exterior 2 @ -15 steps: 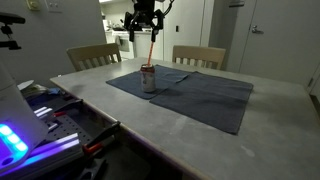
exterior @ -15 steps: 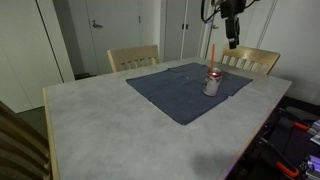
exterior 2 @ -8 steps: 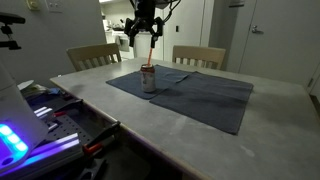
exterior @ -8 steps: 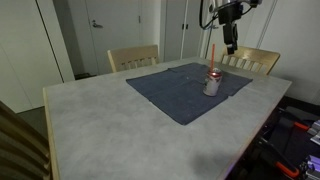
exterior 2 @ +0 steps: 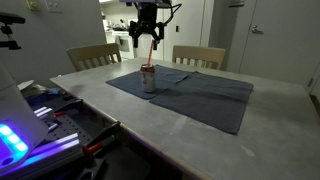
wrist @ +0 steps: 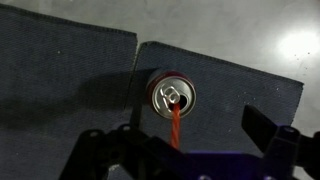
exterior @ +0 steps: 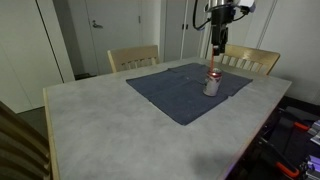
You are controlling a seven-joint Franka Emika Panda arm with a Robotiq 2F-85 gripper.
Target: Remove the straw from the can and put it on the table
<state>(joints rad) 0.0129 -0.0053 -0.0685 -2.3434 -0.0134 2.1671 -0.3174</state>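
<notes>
The table (exterior: 100, 125) fills both exterior views, with the dark blue mat (exterior: 170, 95) spread across its far half. The can (exterior: 211, 86) stands upright on that mat, and the straw (exterior 2: 150, 55) rises from its opening, leaning a little.

Over the last second the gripper (exterior: 217, 45) has shifted a little sideways, staying above the can, dropping slightly as it went. In the wrist view the can's top (wrist: 172, 97) sits near centre, and the straw (wrist: 174, 128) runs from it toward the camera, between the two fingers. The fingers are spread wide and grip nothing.

We judge that the arm is not quite lined up yet, so what remains is shifting toward the straw, closing, lifting and laying down. The straw's tip already reaches between the fingers.
</notes>
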